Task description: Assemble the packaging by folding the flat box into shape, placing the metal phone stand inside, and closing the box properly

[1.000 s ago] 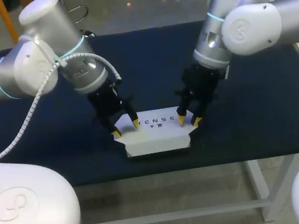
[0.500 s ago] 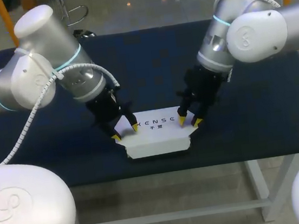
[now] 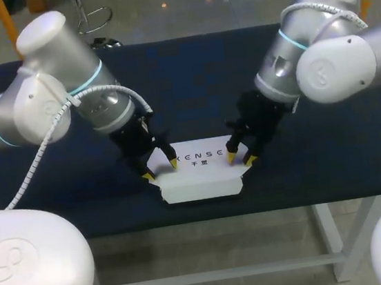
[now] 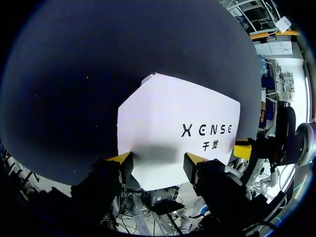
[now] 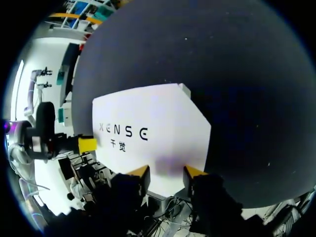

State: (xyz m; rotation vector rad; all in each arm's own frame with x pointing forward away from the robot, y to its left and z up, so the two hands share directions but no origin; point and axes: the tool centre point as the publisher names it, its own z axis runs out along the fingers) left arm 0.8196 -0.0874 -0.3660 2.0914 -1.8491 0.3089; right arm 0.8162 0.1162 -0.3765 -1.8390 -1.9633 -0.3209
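Observation:
A white box (image 3: 202, 179) with dark print on its top lies near the front edge of the dark blue table (image 3: 190, 80). My left gripper (image 3: 160, 169) stands open at the box's left end, both yellow tips resting on its edge. At the right end my right gripper (image 3: 240, 158) does the same, open. In the left wrist view the box (image 4: 177, 113) lies ahead of the left gripper (image 4: 158, 163). In the right wrist view the box (image 5: 153, 128) lies ahead of the right gripper (image 5: 167, 173). No metal phone stand shows in any view.
The table's front edge (image 3: 206, 217) runs just below the box. Bare dark cloth spreads behind and to both sides of it.
Both arms have shifted slightly at the box's ends, and the left gripper's fingers stand a little wider. The box has stayed in place.

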